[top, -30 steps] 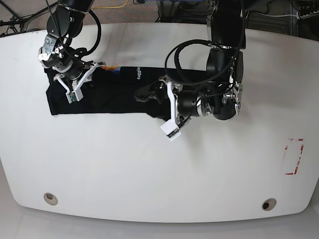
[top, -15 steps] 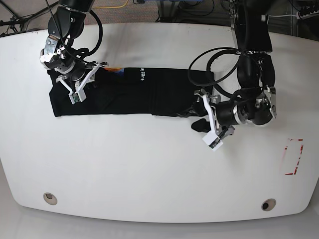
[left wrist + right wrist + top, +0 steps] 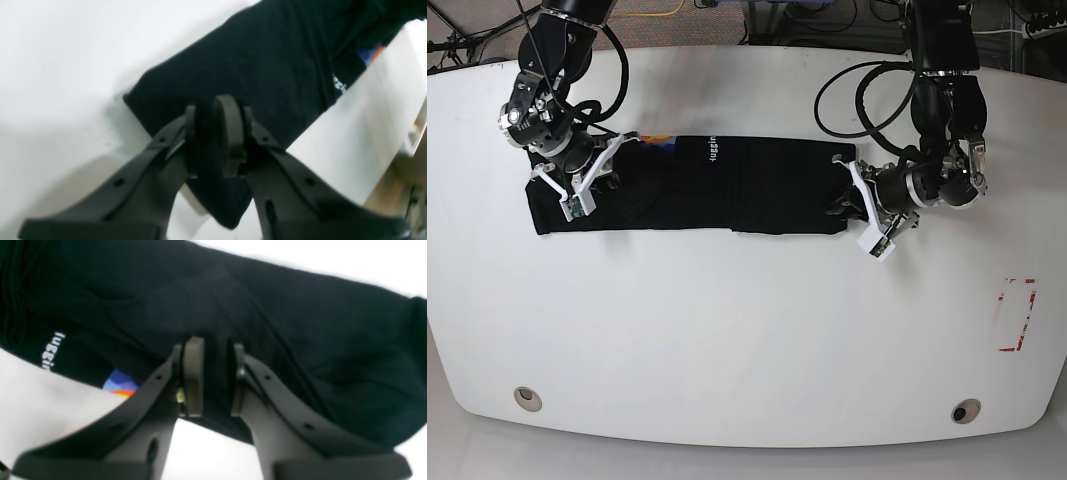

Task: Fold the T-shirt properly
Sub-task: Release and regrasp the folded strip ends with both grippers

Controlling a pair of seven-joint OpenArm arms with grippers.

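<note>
The T-shirt [image 3: 697, 185] is stretched lengthwise across the desk [image 3: 727, 330]; each end lies free beneath narrow jaws: left gripper [image 3: 213, 140], right gripper [image 3: 208, 373].

The base camera looks straight down from above on the whole table [image 3: 727, 330], both arms entering from its far edge. Each wrist camera rides just behind its own jaws, close over the shirt [image 3: 727, 185], looking along the fingers. All three views share the shirt [image 3: 267, 66] [image 3: 267, 323]; its white lettering shows in each.
</note>
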